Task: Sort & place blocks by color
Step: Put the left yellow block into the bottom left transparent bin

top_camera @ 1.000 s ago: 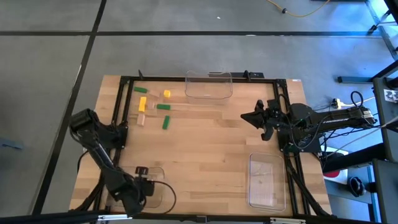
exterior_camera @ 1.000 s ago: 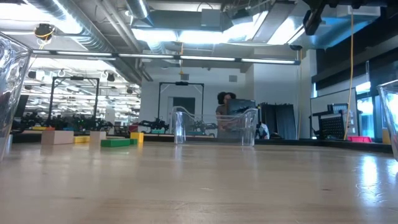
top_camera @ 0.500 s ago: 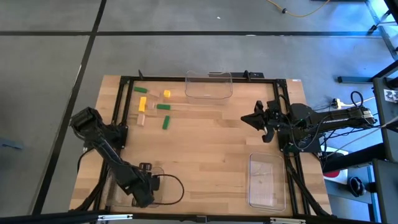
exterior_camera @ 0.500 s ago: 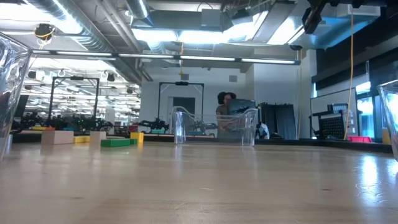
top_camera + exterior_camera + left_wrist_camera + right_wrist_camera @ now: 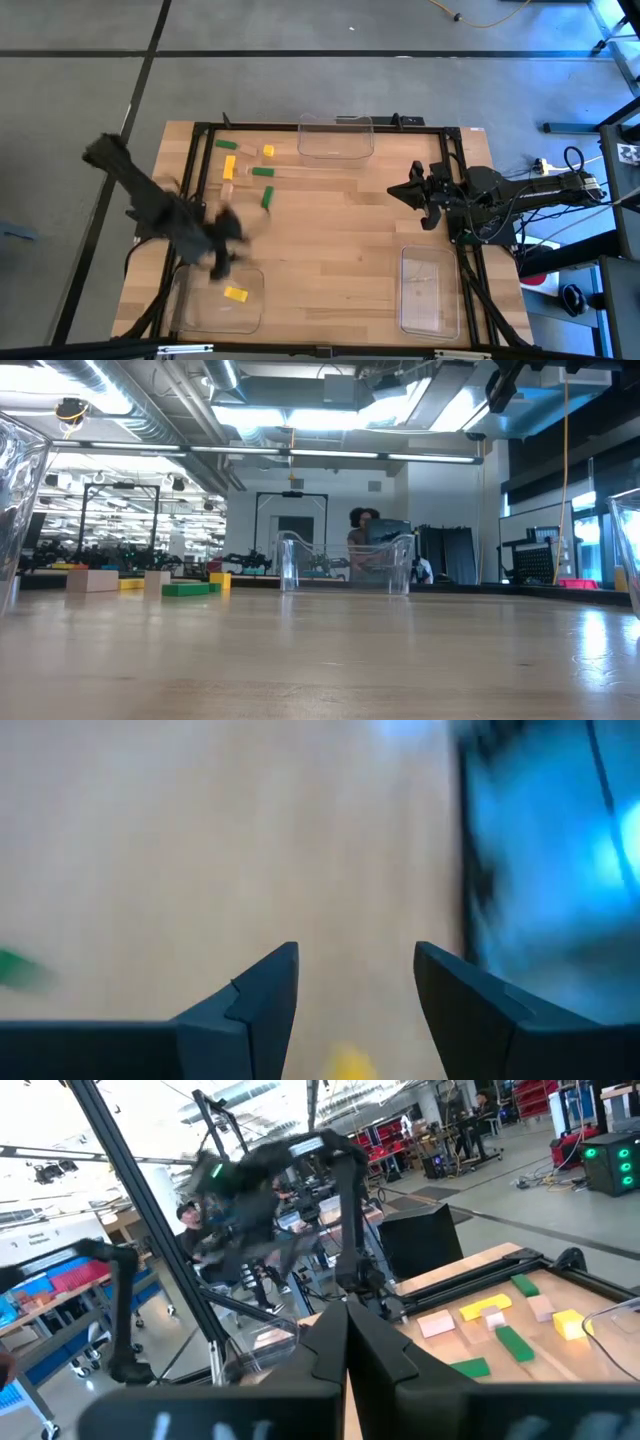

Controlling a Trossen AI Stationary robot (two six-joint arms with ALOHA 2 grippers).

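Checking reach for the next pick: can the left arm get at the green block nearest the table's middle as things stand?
Probably yes. The left gripper is open and empty, and the green block lies on bare wood with nothing between them.

Two dark fingers of the right gripper (image 5: 345,1342) pressed together, tips touching. Beyond, a light wooden tabletop (image 5: 560,1365) with small yellow (image 5: 490,1308), green (image 5: 514,1342) and tan wood (image 5: 436,1323) blocks scattered close together. Farther off, a blurred dark robot arm (image 5: 262,1170); behind, a workshop with a person (image 5: 192,1225).
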